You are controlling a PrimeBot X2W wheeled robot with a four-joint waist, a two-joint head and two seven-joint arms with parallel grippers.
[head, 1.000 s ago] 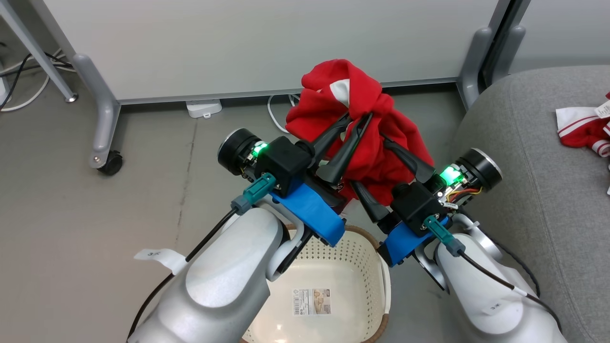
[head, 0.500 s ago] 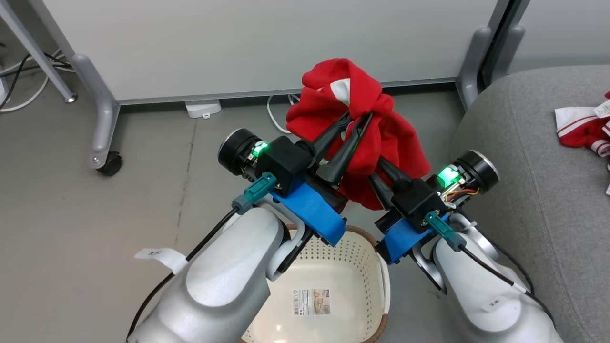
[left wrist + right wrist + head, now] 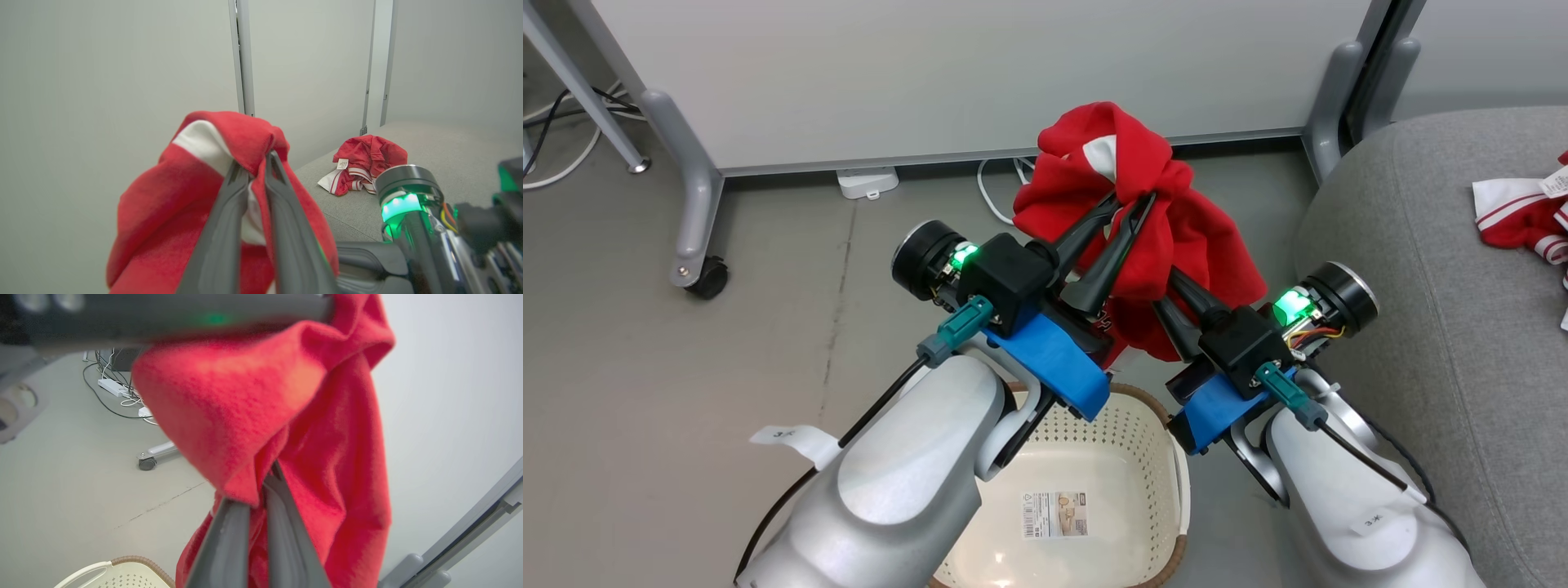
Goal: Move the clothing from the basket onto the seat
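Left gripper (image 3: 1134,200) pinches the top fold of a red garment (image 3: 1201,237), hanging above the near basket (image 3: 1153,410); right gripper (image 3: 265,482), pressed together, nips its lower folds; second red garment (image 3: 1519,220) lies on the seat (image 3: 1421,245), far right.

Forearms: left forearm (image 3: 907,490) and right forearm (image 3: 1347,498), smooth rounded silver-grey shells with a soft sheen.
Wrist housings: matte black boxy left block (image 3: 1005,273) and matching right block (image 3: 1245,347).
Brackets: bright blue plastic left bracket (image 3: 1054,367) and right bracket (image 3: 1213,408), one under each block.
Connectors: teal left plug (image 3: 960,327) and right plug (image 3: 1278,388), each feeding a thin black cable (image 3: 874,408).
End drums: black left drum (image 3: 923,253) and right drum (image 3: 1347,286), the right one silver-rimmed.
Lights: glowing green left lamp (image 3: 964,255) and right lamp (image 3: 1290,306).
Loose wires: thin red, yellow and orange strands (image 3: 1319,333) by the right lamp.
Tags: white paper left tag (image 3: 788,437) and right tag (image 3: 1376,518), each with a small dark marking.
Fingers: left gripper (image 3: 1134,200) and right gripper (image 3: 1166,290) each have two long, tapering, glossy dark grey fingers.
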